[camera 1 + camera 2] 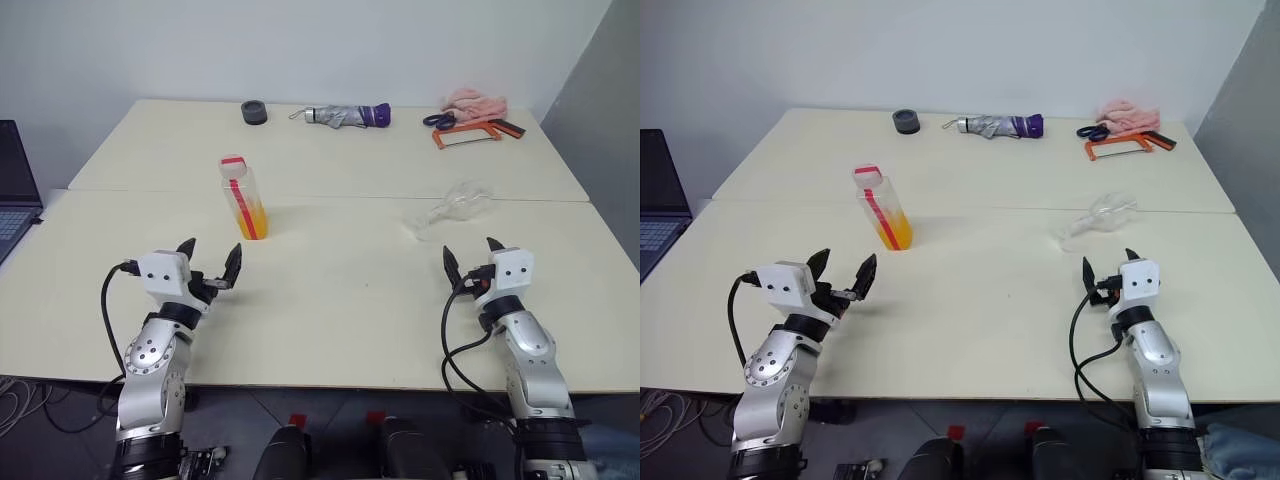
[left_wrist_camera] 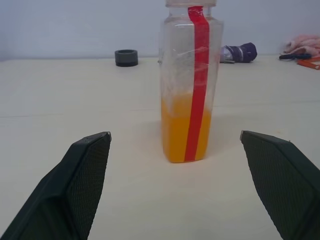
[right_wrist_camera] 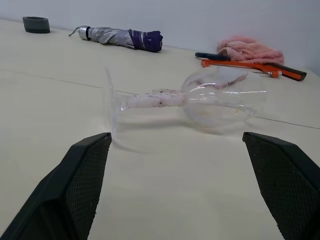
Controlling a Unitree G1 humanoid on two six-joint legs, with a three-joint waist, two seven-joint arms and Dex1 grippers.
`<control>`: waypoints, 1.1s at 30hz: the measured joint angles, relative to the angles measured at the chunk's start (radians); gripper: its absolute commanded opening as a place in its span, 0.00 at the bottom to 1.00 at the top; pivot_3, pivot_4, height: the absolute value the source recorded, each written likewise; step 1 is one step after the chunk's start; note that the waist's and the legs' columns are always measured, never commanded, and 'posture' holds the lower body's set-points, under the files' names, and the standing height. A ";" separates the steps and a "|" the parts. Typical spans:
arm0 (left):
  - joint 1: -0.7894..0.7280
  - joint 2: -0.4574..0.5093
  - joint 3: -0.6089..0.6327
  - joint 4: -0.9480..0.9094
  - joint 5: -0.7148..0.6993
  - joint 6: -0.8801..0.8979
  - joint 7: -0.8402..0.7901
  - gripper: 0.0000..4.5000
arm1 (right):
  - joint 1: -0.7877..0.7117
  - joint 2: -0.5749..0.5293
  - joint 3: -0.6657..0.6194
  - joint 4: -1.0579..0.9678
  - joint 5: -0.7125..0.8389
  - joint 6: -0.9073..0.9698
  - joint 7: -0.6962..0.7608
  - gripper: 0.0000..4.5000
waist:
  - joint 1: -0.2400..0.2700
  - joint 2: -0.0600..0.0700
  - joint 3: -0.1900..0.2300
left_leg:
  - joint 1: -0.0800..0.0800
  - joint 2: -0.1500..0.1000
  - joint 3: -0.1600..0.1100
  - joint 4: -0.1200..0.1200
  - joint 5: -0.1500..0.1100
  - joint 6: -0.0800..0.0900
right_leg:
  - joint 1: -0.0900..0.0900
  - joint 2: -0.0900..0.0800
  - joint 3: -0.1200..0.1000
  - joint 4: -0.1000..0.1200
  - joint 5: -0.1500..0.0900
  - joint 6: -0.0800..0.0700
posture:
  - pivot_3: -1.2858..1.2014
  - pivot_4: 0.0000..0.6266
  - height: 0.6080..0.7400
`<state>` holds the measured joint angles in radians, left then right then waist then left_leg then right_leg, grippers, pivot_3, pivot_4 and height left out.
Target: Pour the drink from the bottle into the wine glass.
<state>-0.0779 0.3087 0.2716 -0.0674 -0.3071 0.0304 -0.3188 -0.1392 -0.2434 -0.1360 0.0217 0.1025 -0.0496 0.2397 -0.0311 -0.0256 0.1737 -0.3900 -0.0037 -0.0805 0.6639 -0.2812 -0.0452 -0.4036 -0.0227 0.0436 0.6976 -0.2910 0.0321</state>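
**Glass down, bottle upright, both pincers spread**

A pale tabletop [image 1: 330, 300] under a plain white wall carries everything we need. The bottle [image 1: 243, 198] stands upright and capped just ahead of our left pincer [image 1: 211, 262], whose fingers are spread wide with nothing between them. The drink [image 2: 176, 131] fills roughly the lower third of the bottle; the rest is empty. The wine glass [image 3: 200, 100] lies on its side ahead of our right pincer [image 1: 470, 256], which is likewise wide open and empty; the bowl holds nothing.

We judge the bottle light and a little yielding, being thin plastic, so we would take it around the flat-sided middle, over the red label strip, and not squeeze hard. Its cap is on and must come off before any pouring. The glass looks fragile and smooth, and apt to roll. We would take it by the stem near the bowl, stand it on its foot, and only then tip the bottle.
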 measured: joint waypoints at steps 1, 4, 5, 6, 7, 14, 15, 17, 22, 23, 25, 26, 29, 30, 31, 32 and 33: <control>-0.002 0.000 0.000 0.000 0.000 0.000 0.003 0.99 | 0.000 0.000 0.000 0.000 0.001 0.000 0.001 1.00 | 0.000 0.000 0.000 | 0.000 0.000 0.000 0.000 0.000 0.000 | 0.000 0.000 0.000 0.000 0.000 0.000 | 0.52 0.24 1.00; -0.019 0.000 -0.001 0.000 0.006 0.013 0.018 0.99 | 0.002 -0.006 0.000 -0.002 0.018 0.005 0.023 1.00 | 0.000 0.000 0.000 | 0.000 0.000 0.000 0.000 0.000 0.000 | 0.000 0.000 0.000 0.000 0.000 0.000 | 0.52 0.24 1.00; -0.028 0.000 -0.003 0.000 0.012 0.025 0.027 0.99 | 0.005 -0.014 0.002 -0.009 0.032 0.011 0.045 1.00 | 0.000 0.000 0.000 | 0.000 0.000 0.000 0.000 0.000 0.000 | 0.000 0.000 0.000 0.000 0.000 0.000 | 0.52 0.24 1.00; -0.038 0.000 -0.006 0.000 0.018 0.038 0.038 0.99 | 0.014 -0.028 0.005 -0.027 0.048 0.022 0.077 1.00 | 0.000 0.000 0.000 | 0.000 0.000 0.000 0.000 0.000 0.000 | 0.000 0.000 0.000 0.000 0.000 0.000 | 0.52 0.24 1.00; -0.046 0.000 -0.009 0.000 0.023 0.053 0.047 0.99 | 0.021 -0.041 0.013 -0.053 0.069 0.039 0.109 1.00 | 0.000 0.000 0.000 | 0.000 0.000 0.000 0.000 0.000 0.000 | 0.000 0.000 0.000 0.000 0.000 0.000 | 0.52 0.24 1.00; -0.109 0.020 -0.038 0.001 0.052 0.139 0.054 0.99 | 0.032 -0.201 0.144 -0.397 0.291 0.302 0.372 1.00 | -0.001 0.000 0.000 | 0.000 0.000 -0.001 0.001 0.000 0.000 | 0.001 0.001 -0.001 0.000 0.000 0.000 | 0.52 0.24 1.00; -0.125 0.021 -0.039 0.004 0.055 0.147 0.056 0.99 | 0.016 -0.219 0.153 -0.418 0.326 0.348 0.392 1.00 | 0.000 0.000 0.000 | 0.000 -0.001 -0.001 0.001 0.000 0.000 | 0.001 0.001 -0.001 0.000 0.000 0.000 | 0.52 0.24 1.00; -0.157 0.021 -0.045 0.005 0.062 0.162 0.062 0.99 | -0.025 -0.233 0.166 -0.445 0.369 0.416 0.417 1.00 | 0.001 0.000 0.000 | 0.000 -0.001 -0.002 0.001 0.000 0.000 | 0.001 0.000 -0.001 0.000 0.000 0.000 | 0.52 0.24 1.00; -0.223 0.021 -0.069 0.036 0.084 0.184 0.070 0.99 | -0.077 -0.253 0.179 -0.454 0.391 0.471 0.444 1.00 | 0.002 0.000 0.000 | -0.001 -0.002 -0.001 0.001 0.000 0.000 | 0.001 0.000 -0.001 -0.001 0.000 0.000 | 0.52 0.24 1.00; -0.233 0.019 -0.071 0.045 0.086 0.186 0.070 0.99 | -0.078 -0.255 0.180 -0.453 0.391 0.473 0.450 1.00 | 0.002 0.000 0.000 | -0.001 -0.002 -0.001 0.001 0.000 0.000 | 0.001 0.000 -0.001 -0.001 0.000 0.000 | 0.52 0.24 1.00; -0.260 0.019 -0.072 0.069 0.089 0.186 0.070 0.99 | -0.082 -0.255 0.181 -0.452 0.391 0.476 0.460 1.00 | 0.002 0.000 0.000 | -0.001 -0.002 -0.001 0.001 0.000 0.000 | 0.001 0.000 -0.001 -0.001 0.000 0.000 | 0.52 0.24 1.00; -0.267 0.019 -0.073 0.075 0.090 0.186 0.070 0.99 | -0.084 -0.255 0.181 -0.452 0.392 0.476 0.462 1.00 | 0.001 0.000 0.000 | -0.001 -0.002 -0.001 0.001 0.000 0.000 | 0.001 0.000 -0.001 -0.001 0.000 0.000 | 0.52 0.24 1.00; -0.300 0.014 -0.087 0.107 0.099 0.186 0.072 0.99 | -0.101 -0.255 0.183 -0.452 0.393 0.480 0.479 1.00 | 0.001 0.000 0.000 | -0.001 -0.002 -0.001 0.001 0.000 0.000 | 0.001 0.000 -0.001 -0.001 0.000 0.000 | 0.52 0.24 1.00; -0.308 0.010 -0.091 0.117 0.103 0.186 0.073 0.99 | -0.107 -0.255 0.185 -0.452 0.393 0.480 0.481 1.00 | 0.001 0.000 0.000 | -0.001 -0.002 -0.001 0.001 0.000 0.000 | 0.001 0.000 -0.001 -0.001 0.000 0.000 | 0.52 0.24 1.00; -0.316 0.006 -0.095 0.127 0.109 0.185 0.078 0.99 | -0.111 -0.255 0.188 -0.452 0.393 0.481 0.485 1.00 | 0.001 0.000 0.000 | -0.001 -0.002 -0.001 0.001 0.000 0.000 | 0.001 0.000 -0.001 -0.001 0.000 0.000 | 0.52 0.24 1.00; -0.325 0.003 -0.101 0.140 0.116 0.184 0.085 0.99 | -0.114 -0.255 0.191 -0.450 0.393 0.481 0.490 1.00 | 0.001 0.000 0.000 | -0.001 -0.002 -0.002 0.001 0.000 0.000 | 0.001 0.000 -0.002 -0.001 0.000 0.000 | 0.52 0.24 1.00; -0.334 0.001 -0.109 0.154 0.123 0.183 0.091 0.99 | -0.118 -0.255 0.193 -0.446 0.393 0.481 0.497 1.00 | 0.001 0.000 0.000 | -0.001 -0.002 -0.002 0.001 0.000 0.000 | 0.001 0.000 -0.002 -0.001 0.000 0.000 | 0.52 0.24 1.00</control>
<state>-0.4124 0.3101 0.1630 0.0865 -0.1836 0.2133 -0.2277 -0.2571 -0.4988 0.0574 -0.4247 0.4950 0.4311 0.7366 -0.0296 -0.0260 0.1739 -0.3907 -0.0056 -0.0820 0.6646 -0.2812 -0.0453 -0.4030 -0.0226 0.0420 0.6966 -0.2910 0.0322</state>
